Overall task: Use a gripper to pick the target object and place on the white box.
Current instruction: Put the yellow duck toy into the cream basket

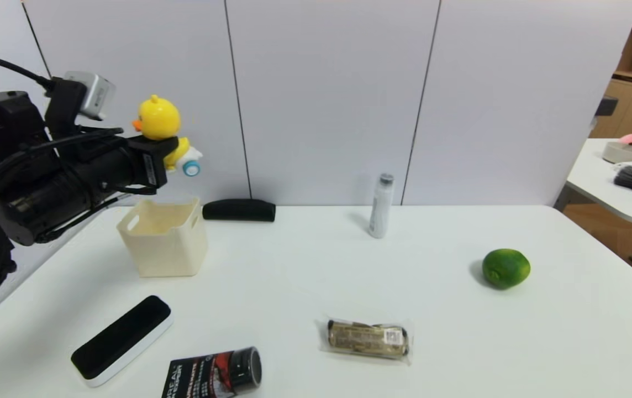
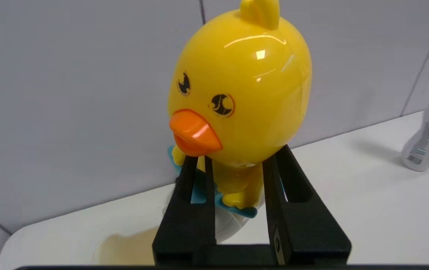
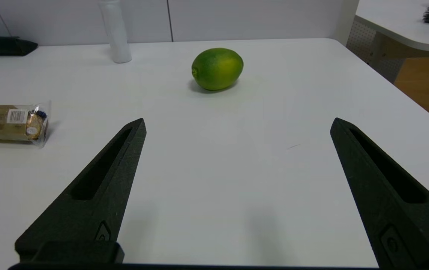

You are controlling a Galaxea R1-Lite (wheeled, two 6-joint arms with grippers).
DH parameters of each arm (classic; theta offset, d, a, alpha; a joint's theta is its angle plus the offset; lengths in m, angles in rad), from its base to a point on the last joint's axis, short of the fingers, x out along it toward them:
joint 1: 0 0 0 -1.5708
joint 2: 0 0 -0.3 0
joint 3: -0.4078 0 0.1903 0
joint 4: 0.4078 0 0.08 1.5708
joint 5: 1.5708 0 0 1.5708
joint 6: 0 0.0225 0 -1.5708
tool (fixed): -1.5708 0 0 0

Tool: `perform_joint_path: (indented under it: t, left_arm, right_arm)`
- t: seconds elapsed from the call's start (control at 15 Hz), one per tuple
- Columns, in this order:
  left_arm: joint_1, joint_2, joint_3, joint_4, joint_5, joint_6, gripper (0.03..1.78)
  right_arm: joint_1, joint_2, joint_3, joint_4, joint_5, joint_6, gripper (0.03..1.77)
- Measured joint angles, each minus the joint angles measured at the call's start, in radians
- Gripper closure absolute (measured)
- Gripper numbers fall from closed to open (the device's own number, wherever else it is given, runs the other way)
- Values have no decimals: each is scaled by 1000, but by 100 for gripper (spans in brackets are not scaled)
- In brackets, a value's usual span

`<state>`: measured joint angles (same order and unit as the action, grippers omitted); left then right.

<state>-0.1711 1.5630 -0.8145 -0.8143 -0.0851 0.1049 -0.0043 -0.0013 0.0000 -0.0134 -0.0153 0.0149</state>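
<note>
Head view. Left end effector: raised at far left, level, clamped on yellow duck toy. Duck: held in the air, upright, above and slightly behind white box, clear of it. White box: on white tabletop, left rear, open top, handle slots visible. Black oblong item: lying at rear edge, just right of box. Slim white bottle: upright, rear centre. Green lime: right of centre, well apart from box. Wrapped snack bar: front centre, lying flat. Black-and-white eraser: front left, lying diagonally. Dark can with red print: on its side at front edge, beside eraser. Second table: far right, with clutter.

Left wrist view. Left end effector: black fingers pressed against both sides of duck below the head. Orange beak turned toward camera. Part of cream box seen below. Bottle on tabletop farther off.

Right wrist view. Right end effector: fingers spread wide, holding nothing, low over tabletop. Lime ahead between fingertips, well apart. Snack bar to one side. Bottle and black oblong item at rear.
</note>
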Motion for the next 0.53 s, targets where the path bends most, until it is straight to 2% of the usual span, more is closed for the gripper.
perform_joint_path:
  t: [0.2,0.53]
  left_arm:
    - [89,-8,31,0,1,-2,142]
    - [116,47,128,-75,0,-17,142]
  right_arm:
    - [0,0,0,0,0,0,10]
    - [0,0,0,0,0,0,10]
